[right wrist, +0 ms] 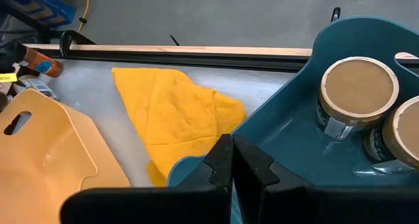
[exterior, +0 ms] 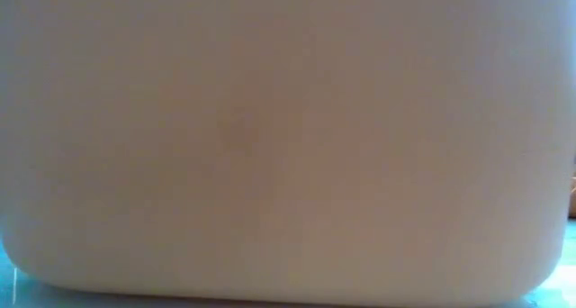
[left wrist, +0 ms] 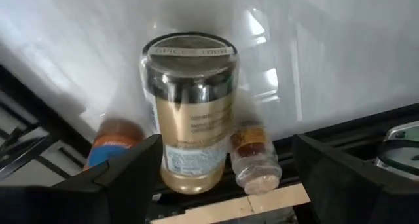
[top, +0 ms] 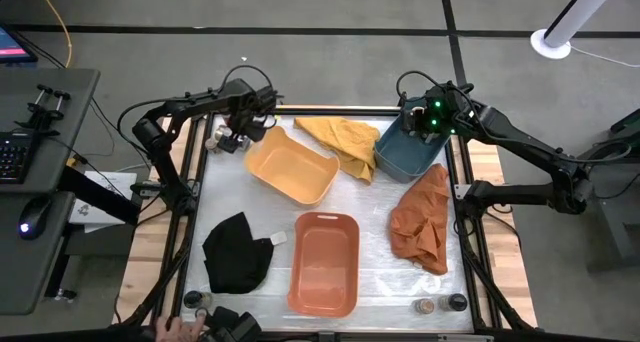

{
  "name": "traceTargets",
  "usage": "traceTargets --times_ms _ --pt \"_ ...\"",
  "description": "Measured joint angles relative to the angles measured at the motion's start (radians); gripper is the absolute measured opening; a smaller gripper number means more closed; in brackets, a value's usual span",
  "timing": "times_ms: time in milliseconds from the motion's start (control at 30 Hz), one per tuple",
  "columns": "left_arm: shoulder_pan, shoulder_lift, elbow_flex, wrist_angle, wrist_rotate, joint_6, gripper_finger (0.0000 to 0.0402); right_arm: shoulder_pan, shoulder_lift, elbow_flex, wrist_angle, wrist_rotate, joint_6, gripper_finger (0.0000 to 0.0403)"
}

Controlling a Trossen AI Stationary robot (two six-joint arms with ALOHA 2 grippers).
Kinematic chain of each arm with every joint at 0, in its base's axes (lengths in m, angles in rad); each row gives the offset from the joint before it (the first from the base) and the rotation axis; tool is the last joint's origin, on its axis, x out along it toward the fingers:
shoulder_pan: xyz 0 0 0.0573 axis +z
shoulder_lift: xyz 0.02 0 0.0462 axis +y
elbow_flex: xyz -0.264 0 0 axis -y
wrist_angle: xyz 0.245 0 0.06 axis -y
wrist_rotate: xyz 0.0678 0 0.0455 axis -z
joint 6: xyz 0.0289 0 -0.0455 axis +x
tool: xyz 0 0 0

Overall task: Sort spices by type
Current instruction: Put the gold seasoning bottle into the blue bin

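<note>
Three spices sit in the table's far left corner by the black rail: a wide jar (left wrist: 191, 119) with a dark-rimmed lid and tan contents, a slim brownish jar (left wrist: 252, 157) and an orange one with a blue label (left wrist: 110, 144). My left gripper (left wrist: 229, 185) hangs open over them (top: 235, 134), pointing steeply down, its fingers on either side of the wide jar and apart from it. My right gripper (right wrist: 232, 164) is shut above the blue tub's rim (right wrist: 196, 164) at the far right (top: 420, 122). Two tan-topped jars (right wrist: 359, 86) (right wrist: 402, 135) stand in that tub.
A yellow tub (top: 290, 167) and a yellow cloth (top: 345, 142) lie at the far middle, an orange tub (top: 325, 262) at the near middle. A black cloth (top: 235, 252) and an orange cloth (top: 420, 217) flank it. Small jars (top: 440, 304) (top: 195, 304) stand at the near edge, beside a person's hand (top: 175, 327). A pale wall (exterior: 288, 146) fills the low view.
</note>
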Motion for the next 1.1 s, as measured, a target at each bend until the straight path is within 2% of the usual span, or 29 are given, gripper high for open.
traceTargets --times_ms 333,600,800,1100 --pt "0.000 -0.001 -0.049 0.119 0.006 0.031 0.0323 0.000 0.000 0.000 -0.001 -0.013 -0.001 0.0000" --pt "-0.001 -0.001 -0.072 0.141 0.000 0.042 0.0323 0.000 0.000 0.000 -0.031 -0.023 0.003 0.0000" --pt "-0.001 -0.003 -0.033 0.111 0.057 0.025 0.0323 0.000 0.000 0.000 -0.034 -0.025 0.003 0.0000" --pt "0.054 -0.018 0.055 0.059 0.042 0.006 0.0323 0.000 0.000 0.000 -0.034 -0.025 0.003 0.0000"
